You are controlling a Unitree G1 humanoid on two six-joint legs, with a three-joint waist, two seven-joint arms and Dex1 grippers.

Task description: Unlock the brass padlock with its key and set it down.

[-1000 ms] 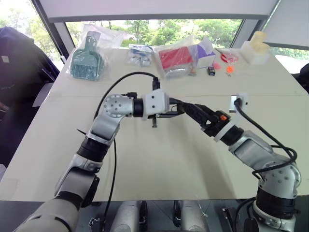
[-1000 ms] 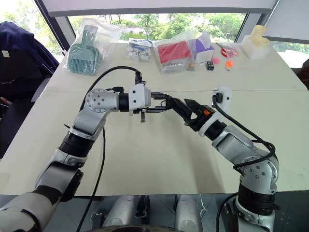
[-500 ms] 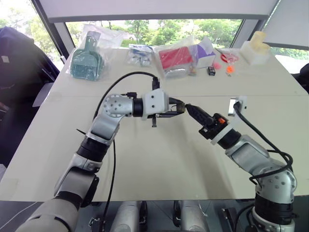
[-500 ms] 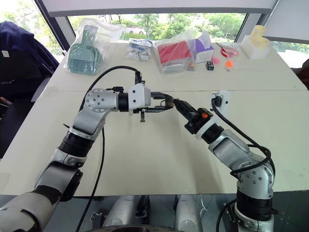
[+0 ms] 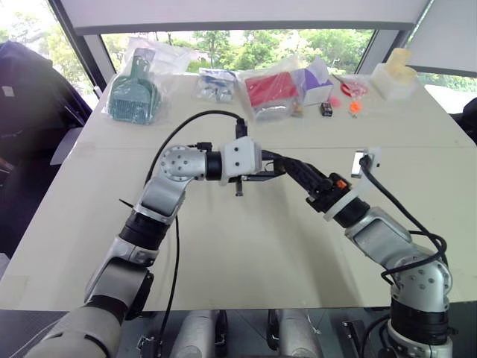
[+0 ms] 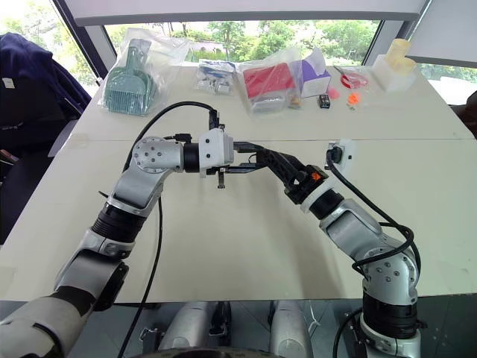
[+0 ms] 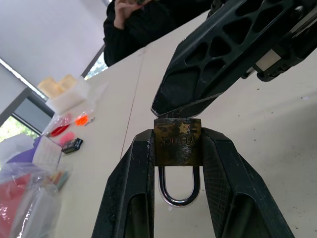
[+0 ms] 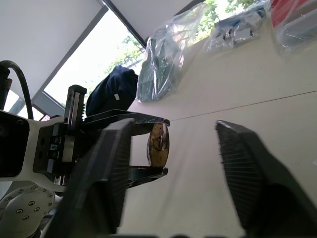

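The brass padlock (image 7: 177, 141) is clamped by its body between my left gripper's (image 7: 177, 148) fingers, held above the table. Its silvery shackle (image 7: 177, 191) points back toward the wrist. In the head views my left gripper (image 5: 274, 165) points right at mid-table. My right gripper (image 8: 174, 126) meets it tip to tip with its fingers (image 8: 106, 168) spread open. The padlock (image 8: 158, 144) shows in the gap between them. In the left wrist view the right gripper's fingers (image 7: 208, 64) end right against the padlock's free end. The key is hidden.
Along the table's far edge lie a bagged green dustpan (image 5: 134, 93), a bagged red item (image 5: 270, 89), a purple box (image 5: 317, 82), a small black box (image 5: 326, 109) and a white foam block (image 5: 395, 74). A person in dark clothing (image 7: 148, 20) sits beyond the table.
My right gripper was open a second ago, then shut. Now it is open again with its tips at the padlock. The left arm and padlock stayed still.
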